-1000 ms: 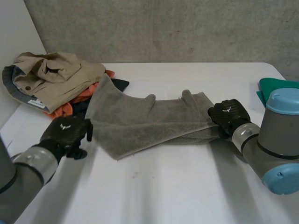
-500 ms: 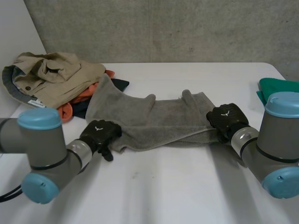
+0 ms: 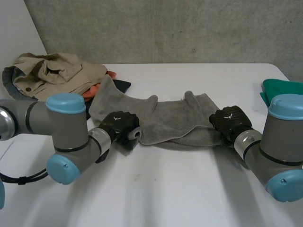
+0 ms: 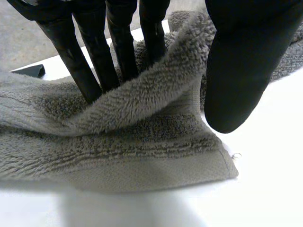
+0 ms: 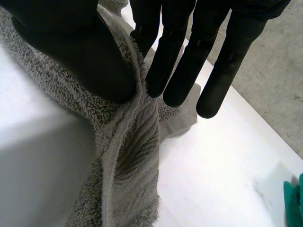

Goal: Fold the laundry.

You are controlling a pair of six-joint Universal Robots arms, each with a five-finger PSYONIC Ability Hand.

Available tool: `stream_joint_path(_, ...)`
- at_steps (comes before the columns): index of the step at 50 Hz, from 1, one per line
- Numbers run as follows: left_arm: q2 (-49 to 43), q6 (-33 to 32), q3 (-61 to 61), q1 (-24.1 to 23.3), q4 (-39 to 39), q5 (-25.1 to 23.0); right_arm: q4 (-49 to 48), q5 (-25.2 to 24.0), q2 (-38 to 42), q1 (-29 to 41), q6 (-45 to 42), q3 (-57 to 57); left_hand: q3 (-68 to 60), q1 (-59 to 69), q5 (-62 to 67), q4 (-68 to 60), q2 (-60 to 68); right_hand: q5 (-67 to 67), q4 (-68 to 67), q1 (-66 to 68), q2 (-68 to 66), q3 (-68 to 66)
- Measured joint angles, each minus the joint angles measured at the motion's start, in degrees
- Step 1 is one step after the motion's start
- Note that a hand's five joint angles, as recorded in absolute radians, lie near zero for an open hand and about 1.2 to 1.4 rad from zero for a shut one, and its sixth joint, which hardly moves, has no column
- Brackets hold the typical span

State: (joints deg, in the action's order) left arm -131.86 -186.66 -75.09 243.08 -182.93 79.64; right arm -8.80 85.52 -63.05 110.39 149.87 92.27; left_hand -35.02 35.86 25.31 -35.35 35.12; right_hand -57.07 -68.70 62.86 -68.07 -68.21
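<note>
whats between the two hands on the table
The towel fills that whole stretch, as the head view shows. The left hand pinches one end and the right hand pinches the other.

A white, smooth-topped table [image 3: 165, 189] stands against a rough grey concrete wall [image 3: 165, 28], with a plain white panel [image 3: 14, 28] at the left side. On the far left corner of the table lies a heap of clothes. A crumpled khaki cotton garment [image 3: 57, 71] lies on top, a grey-blue garment [image 3: 9, 82] shows under its left edge, and an orange cloth [image 3: 94, 90] and a dark navy cloth [image 3: 122, 85] stick out on its right. At the table's right edge, well apart from the heap, lies a folded green cloth [image 3: 279, 90]; the right wrist view shows a corner of it [image 5: 296, 201].
</note>
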Motion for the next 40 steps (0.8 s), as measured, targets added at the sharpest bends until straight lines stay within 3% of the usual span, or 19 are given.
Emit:
stream_joint_path(5, -1.67, 0.04, 2.15, -0.31, 0.54, 0.13, -0.06, 0.00, 0.19, 0.00, -0.05, 0.02, -7.08, 6.72, 6.25, -6.45, 7.02, 0.00, 0.00, 0.00, 0.00, 0.00)
stream_joint_path(9, -2.98, 0.13, 3.97, -0.28, 0.46, 0.39, -0.17, 0.05, 0.50, -0.12, -0.14, -0.12, -29.73, 29.06, 29.64, -30.07, 30.11, 0.00, 0.00, 0.00, 0.00, 0.00)
stream_joint_path(11, -3.14, 0.14, 4.48, -0.23, 0.47, 0.85, -0.14, 0.12, 0.45, -0.25, -0.29, -0.35, -32.53, 29.34, 31.40, -32.74, 32.84, 0.00, 0.00, 0.00, 0.00, 0.00)
stream_joint_path(16, -0.10, -0.01, 4.09, -0.07, 1.36, 3.69, 0.27, 0.28, -0.84, -0.57, -1.91, -1.26, -32.94, 29.34, 31.40, -33.11, 33.24, 0.00, 0.00, 0.00, 0.00, 0.00)
stream_joint_path(29, 29.00, -3.76, -5.52, 3.41, 15.57, 6.34, 13.05, 0.36, -17.24, -0.94, -15.14, -9.69, -32.94, 29.34, 31.40, -33.12, 33.26, 0.00, 0.00, 0.00, 0.00, 0.00)
stream_joint_path(35, 32.47, -11.63, -9.45, 5.75, 21.17, 5.70, 23.59, -0.22, -18.21, -1.24, -16.28, -13.27, -33.07, 29.34, 31.48, -33.33, 33.26, 0.00, 0.00, 0.00, 0.00, 0.00)
stream_joint_path(40, 28.18, -17.77, -11.71, 6.56, 19.35, 5.58, 28.82, -1.13, -13.18, -1.65, -16.35, -15.85, -33.07, 29.34, 32.18, -33.33, 33.36, 0.00, 0.00, 0.00, 0.00, 0.00)
